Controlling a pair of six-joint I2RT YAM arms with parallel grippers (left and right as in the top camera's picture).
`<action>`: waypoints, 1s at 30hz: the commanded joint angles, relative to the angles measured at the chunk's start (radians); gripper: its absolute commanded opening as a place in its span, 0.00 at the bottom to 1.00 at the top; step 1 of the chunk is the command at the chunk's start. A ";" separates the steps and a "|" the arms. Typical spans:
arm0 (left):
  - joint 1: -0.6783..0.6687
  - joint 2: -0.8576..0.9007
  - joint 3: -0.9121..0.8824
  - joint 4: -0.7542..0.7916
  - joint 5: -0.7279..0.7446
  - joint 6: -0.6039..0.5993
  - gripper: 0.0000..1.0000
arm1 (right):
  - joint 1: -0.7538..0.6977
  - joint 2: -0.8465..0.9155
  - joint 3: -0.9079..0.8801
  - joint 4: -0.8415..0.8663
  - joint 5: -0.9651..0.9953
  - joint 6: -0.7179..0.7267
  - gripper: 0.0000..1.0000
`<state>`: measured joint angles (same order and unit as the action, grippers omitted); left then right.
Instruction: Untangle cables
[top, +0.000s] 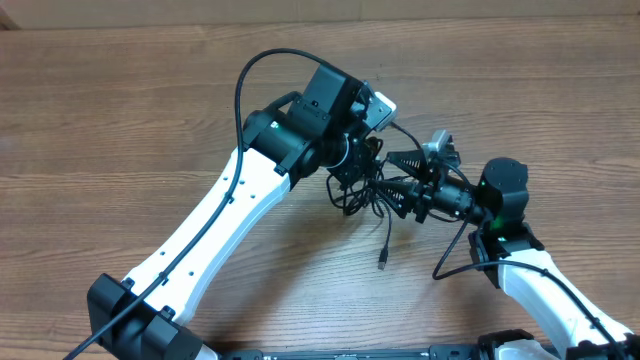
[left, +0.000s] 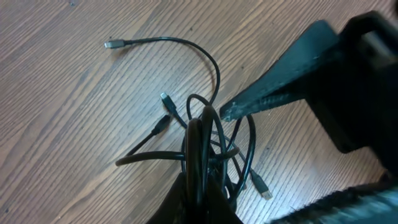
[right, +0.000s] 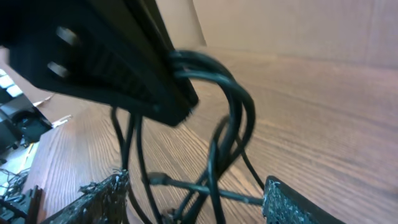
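The cables (top: 366, 196) are thin black cords bunched in a knot that hangs well above the table. My left gripper (top: 352, 182) is shut on the top of the bunch; in the left wrist view its fingers (left: 217, 202) pinch several cord loops (left: 198, 134). One loose cord (top: 384, 240) drops to a silvery plug (top: 382, 265). My right gripper (top: 396, 178) is open and comes in from the right, level with the knot. In the right wrist view, cord strands (right: 239, 109) pass between its fingers (right: 102, 199) without being pinched.
A wooden table (top: 120, 110) lies under everything. The left arm (top: 215, 225) crosses from the front left and the right arm (top: 540, 285) from the front right. One cord end with a plug (left: 115, 43) hangs above the wood.
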<state>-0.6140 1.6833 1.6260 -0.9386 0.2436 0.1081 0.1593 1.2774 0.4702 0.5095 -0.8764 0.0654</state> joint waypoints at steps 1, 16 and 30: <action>-0.004 -0.003 0.020 0.011 0.020 0.007 0.04 | 0.002 0.002 0.009 -0.008 0.023 -0.021 0.68; -0.008 -0.003 0.020 0.027 0.098 0.015 0.05 | 0.002 0.004 0.009 -0.055 0.024 -0.074 0.55; -0.043 -0.003 0.021 0.030 0.098 0.050 0.04 | 0.002 0.004 0.009 -0.056 0.039 -0.074 0.39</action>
<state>-0.6422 1.6833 1.6260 -0.9184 0.3077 0.1200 0.1593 1.2785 0.4702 0.4515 -0.8490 -0.0040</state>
